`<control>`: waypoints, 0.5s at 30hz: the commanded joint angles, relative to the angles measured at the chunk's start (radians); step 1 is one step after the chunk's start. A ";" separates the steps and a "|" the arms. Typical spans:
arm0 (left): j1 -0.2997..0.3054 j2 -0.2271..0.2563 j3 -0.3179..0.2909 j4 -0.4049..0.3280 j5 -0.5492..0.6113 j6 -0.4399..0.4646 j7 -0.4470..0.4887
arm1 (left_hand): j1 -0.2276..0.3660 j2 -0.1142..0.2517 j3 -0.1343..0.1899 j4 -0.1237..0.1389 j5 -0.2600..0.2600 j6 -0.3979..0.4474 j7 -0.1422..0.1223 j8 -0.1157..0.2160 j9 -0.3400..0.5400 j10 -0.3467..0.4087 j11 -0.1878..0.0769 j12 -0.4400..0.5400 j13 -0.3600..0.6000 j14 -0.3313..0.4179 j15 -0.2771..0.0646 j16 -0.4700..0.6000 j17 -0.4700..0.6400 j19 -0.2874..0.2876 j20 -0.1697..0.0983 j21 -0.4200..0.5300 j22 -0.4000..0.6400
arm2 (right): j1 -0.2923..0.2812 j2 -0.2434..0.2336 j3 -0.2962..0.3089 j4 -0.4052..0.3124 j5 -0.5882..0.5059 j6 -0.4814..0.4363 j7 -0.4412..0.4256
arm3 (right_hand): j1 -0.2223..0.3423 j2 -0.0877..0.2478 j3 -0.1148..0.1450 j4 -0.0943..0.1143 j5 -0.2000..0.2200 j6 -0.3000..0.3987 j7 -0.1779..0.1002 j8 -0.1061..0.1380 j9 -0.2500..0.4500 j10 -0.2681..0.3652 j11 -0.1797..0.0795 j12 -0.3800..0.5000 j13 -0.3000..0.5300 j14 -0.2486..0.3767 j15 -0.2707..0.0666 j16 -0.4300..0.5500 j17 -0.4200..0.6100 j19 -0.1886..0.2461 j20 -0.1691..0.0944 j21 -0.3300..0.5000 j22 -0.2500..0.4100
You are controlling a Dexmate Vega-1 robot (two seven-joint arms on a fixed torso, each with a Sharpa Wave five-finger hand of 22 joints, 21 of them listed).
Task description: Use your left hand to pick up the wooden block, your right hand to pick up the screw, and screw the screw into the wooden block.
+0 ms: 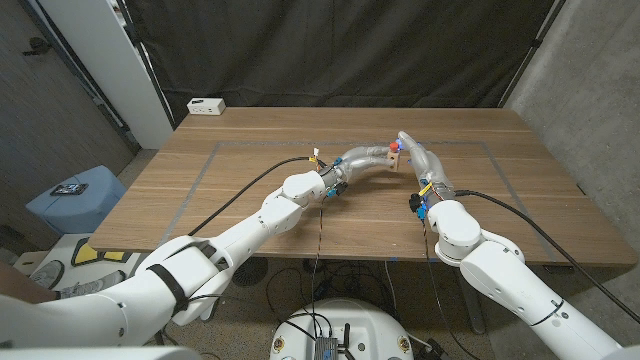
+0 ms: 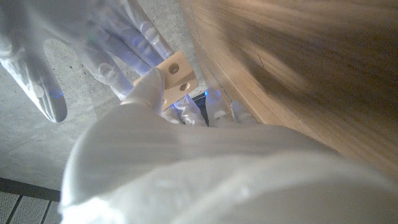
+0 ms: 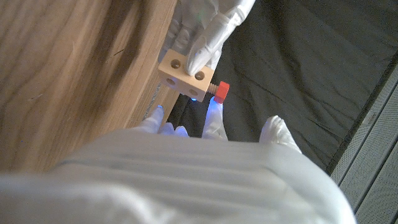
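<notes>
Screw (image 3: 219, 90) already sits partway in the wooden block (image 3: 183, 73), its red head showing beside one face. Your left hand (image 1: 362, 158) grips the block above the table; your right hand (image 1: 415, 153) is close against it, though I cannot tell whether those fingers grip the screw, so you seem left with final turns

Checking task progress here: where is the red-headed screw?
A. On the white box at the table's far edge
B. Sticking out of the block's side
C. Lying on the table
B: in the right wrist view the screw juts from the block, which the left hand holds.
</notes>
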 commanded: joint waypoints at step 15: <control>0.001 0.004 -0.003 0.004 -0.008 0.003 -0.008 | -0.003 0.010 0.014 0.007 0.005 0.016 0.005 0.005 0.003 0.009 -0.001 0.003 0.001 0.010 -0.067 0.008 0.006 0.001 0.003 0.005 0.003 | -0.007 0.007 -0.002 -0.006 -0.013 -0.001 -0.006 | -0.002 0.010 0.001 -0.006 0.004 0.013 -0.004 -0.010 0.002 0.005 -0.003 0.005 0.001 -0.073 -0.005 0.008 0.000 -0.004 0.001 0.008 0.001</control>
